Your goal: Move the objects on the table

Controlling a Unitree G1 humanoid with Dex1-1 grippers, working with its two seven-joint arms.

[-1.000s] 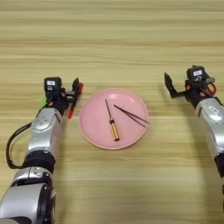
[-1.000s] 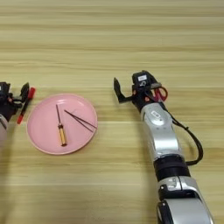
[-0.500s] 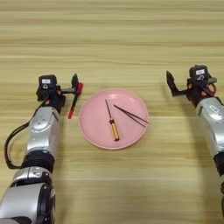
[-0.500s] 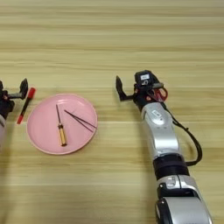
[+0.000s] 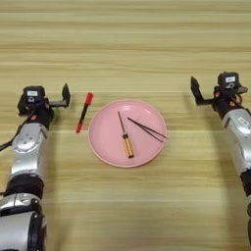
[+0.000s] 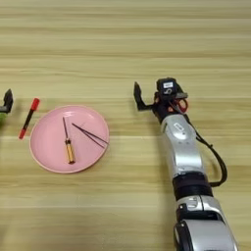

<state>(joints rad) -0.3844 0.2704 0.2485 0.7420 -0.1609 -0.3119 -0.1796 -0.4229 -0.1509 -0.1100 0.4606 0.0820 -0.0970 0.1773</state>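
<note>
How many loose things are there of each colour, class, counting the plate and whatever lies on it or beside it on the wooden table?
Red: 1, the slim red marker pen on the table, left of the plate.
Pink: 1, the round pink plate.
Black: 1, the thin black tweezers on the plate.
Orange and black: 1, the small orange-handled screwdriver on the plate.
Total: 4.

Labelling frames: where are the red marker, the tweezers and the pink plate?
red marker (image 5: pixel 83 112), left eye view, mid-barrel.
tweezers (image 5: pixel 147 130), left eye view, middle of arms.
pink plate (image 5: pixel 105 147), left eye view, bare lower-left rim.
</note>
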